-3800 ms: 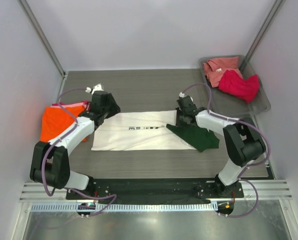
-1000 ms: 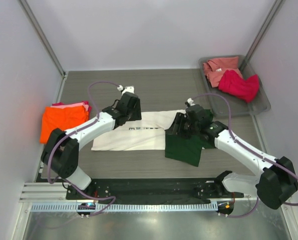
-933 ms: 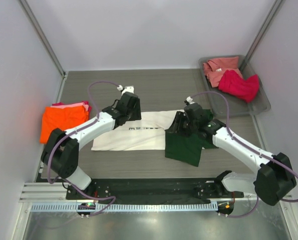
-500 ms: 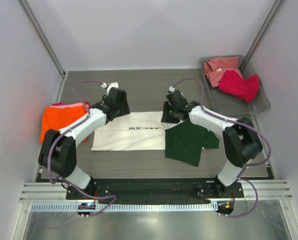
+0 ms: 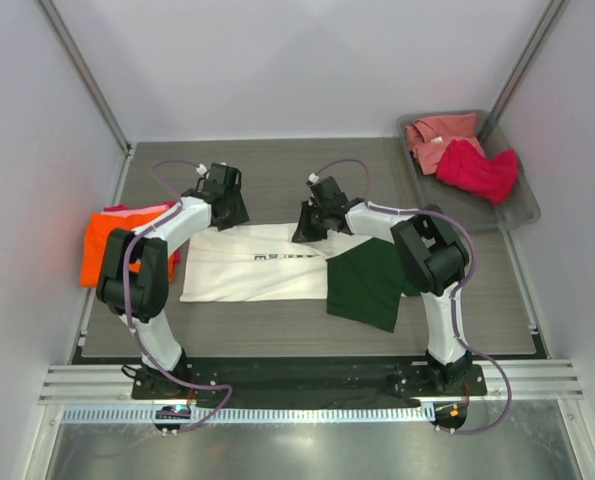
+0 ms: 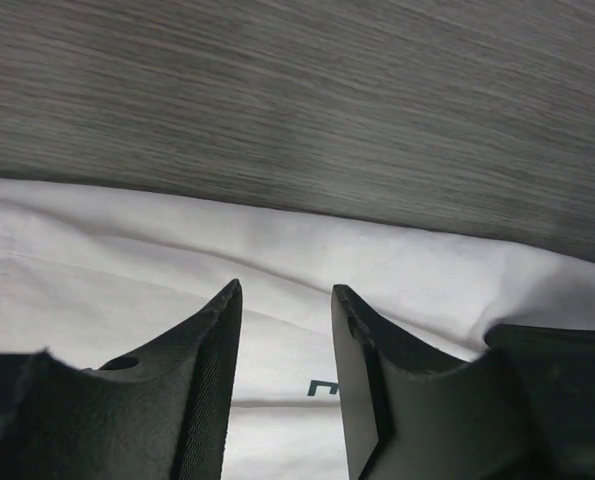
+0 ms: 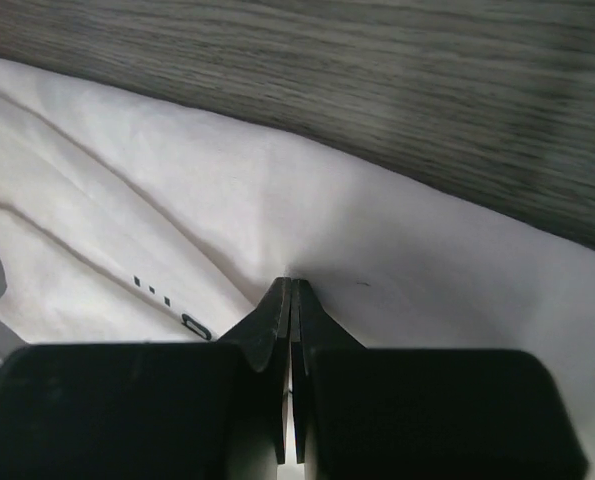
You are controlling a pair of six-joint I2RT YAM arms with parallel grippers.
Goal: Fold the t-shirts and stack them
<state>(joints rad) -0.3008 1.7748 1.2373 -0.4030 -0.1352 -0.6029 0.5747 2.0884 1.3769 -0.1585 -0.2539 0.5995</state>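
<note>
Lying nearest the bases: the dark green sleeve [image 5: 367, 285] of the cream t-shirt [image 5: 247, 275], folded in over the shirt's right end; its near corner hangs past the cream hem onto the table [image 5: 277, 170]
Cream t-shirt: spread flat mid-table as a long band running left to right; small dark print letters face up near its centre
Left gripper [image 6: 285, 290]: over the far edge of the cream t-shirt towards its left end; fingers parted with a clear gap, white cloth showing beneath and between them, nothing pinched
Right gripper [image 7: 291, 285]: at the far edge of the same shirt, just left of the green sleeve; fingers pressed together on a small pucker of cream cloth, creases running out from the tips
Left side of the table: the orange t-shirt [image 5: 102, 240], folded; a strip of the pink t-shirt [image 5: 147, 210] shows at its far edge; the left arm crosses its right side
Far right corner: a grey tray [image 5: 522, 215] holding the salmon t-shirt [image 5: 442, 135] and, nearer, the crimson t-shirt [image 5: 477, 170]; both crumpled and touching
</note>
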